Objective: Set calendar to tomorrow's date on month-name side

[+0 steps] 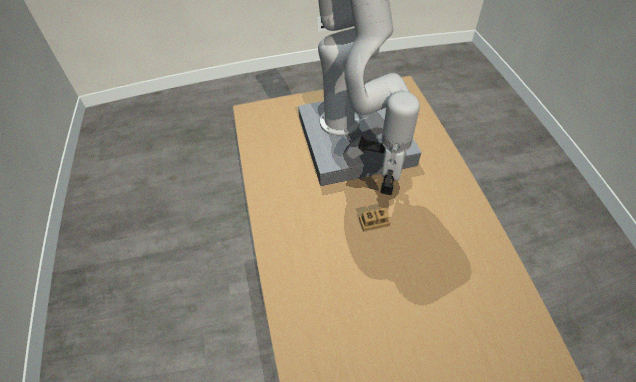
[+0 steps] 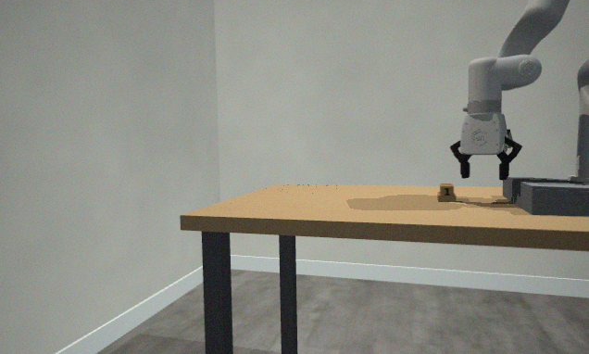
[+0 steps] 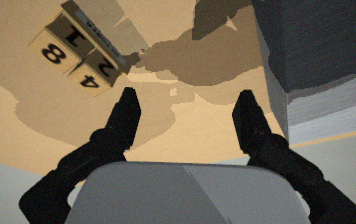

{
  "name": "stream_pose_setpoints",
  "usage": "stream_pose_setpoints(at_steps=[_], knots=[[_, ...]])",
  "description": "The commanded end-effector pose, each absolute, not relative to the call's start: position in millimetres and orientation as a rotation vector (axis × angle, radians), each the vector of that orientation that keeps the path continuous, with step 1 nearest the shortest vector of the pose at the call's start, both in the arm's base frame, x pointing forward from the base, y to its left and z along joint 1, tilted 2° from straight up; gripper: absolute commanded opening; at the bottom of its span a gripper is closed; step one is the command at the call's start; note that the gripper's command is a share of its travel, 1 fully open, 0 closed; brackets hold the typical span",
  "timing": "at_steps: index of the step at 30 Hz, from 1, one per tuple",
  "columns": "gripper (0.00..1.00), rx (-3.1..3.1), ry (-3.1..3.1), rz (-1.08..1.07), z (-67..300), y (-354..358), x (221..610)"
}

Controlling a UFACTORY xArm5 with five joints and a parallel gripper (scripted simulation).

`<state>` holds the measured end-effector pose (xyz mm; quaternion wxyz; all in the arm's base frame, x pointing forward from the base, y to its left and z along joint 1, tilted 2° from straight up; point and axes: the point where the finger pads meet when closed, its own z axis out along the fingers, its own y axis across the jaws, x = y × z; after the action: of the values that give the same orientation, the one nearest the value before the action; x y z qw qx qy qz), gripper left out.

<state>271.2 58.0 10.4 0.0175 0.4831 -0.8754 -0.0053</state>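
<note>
The wooden tray (image 1: 375,228) (image 3: 92,26) lies flat on the table, with the month strip, which seems to read OCTOBER, on its side towards the arm's base. Two wooden cubes stand in it side by side. One cube (image 1: 369,216) (image 3: 54,52) has 8 on top and 1 on the month side. The other cube (image 1: 382,215) (image 2: 446,192) (image 3: 91,81) has 4 on top, 2 on the month side and 1 on its outer end. Seen from the month side they read 21. My gripper (image 1: 387,187) (image 2: 484,170) (image 3: 186,100) is open and empty, above the table between tray and base.
The grey base plate (image 1: 350,173) (image 2: 556,198) (image 3: 315,45) of the arm stands behind the tray, close to the gripper's base-side finger in the wrist view. The wooden table (image 1: 310,284) (image 2: 301,205) carries the tray and a broad shadow of the arm.
</note>
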Motion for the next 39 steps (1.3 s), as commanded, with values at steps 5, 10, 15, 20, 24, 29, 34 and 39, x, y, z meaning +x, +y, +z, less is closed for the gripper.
stream_pose_setpoints(at_steps=[5,10,15,20,24,29,34,39], knots=[[1.0,1.502,-2.722,-0.015,11.0,58.3,272.3],[1.0,1.502,-2.722,-0.015,11.0,58.3,272.3],[1.0,1.502,-2.722,-0.015,11.0,58.3,272.3],[1.0,1.502,-2.722,-0.015,11.1,57.7,273.2],[1.0,1.503,-2.723,-0.017,11.8,50.0,283.8],[1.0,1.503,-2.723,-0.018,12.2,43.6,292.1],[1.0,1.503,-2.724,-0.019,12.7,37.5,300.6],[1.0,1.503,-2.724,-0.02,13.2,30.2,309.9]])
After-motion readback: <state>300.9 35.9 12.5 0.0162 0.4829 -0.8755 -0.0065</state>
